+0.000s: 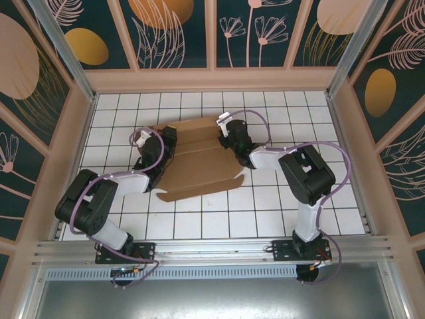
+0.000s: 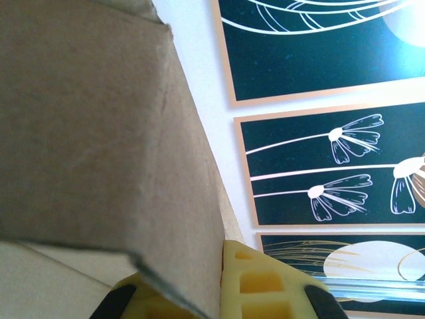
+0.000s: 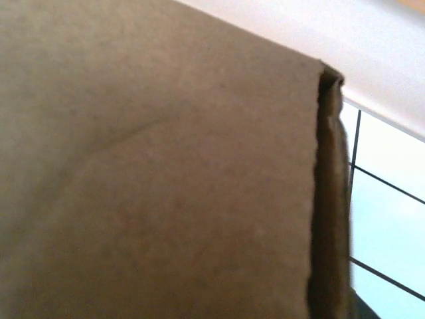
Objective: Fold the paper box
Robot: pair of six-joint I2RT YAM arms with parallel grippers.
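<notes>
The left gripper is pressed together on the left end of the paper box. In the left wrist view its yellow fingers sit on either side of a cardboard edge that runs down between them, so it is pinching a flap. That flap rises close in front of the camera as a plain brown panel and covers the left half of that view. To the right of the panel are the dark wall panels with pale flower drawings.

The right gripper is at the far right corner of the box, touching or just over the cardboard. Whether its jaws are spread or closed on the sheet I cannot tell. The right wrist view is very near a brown cardboard face. A rough cut edge runs down the right side of that face, and another layer seems to lie just behind it.

From above, the box lies on the white tiled table between the two grippers, a little left of the middle and toward the far side. Creases run across it from left to right. Its near edge is notched, with a small flap at the near right corner. Both arms reach in from the near edge, the left one bent out to the left and the right one bent out to the right
</notes>
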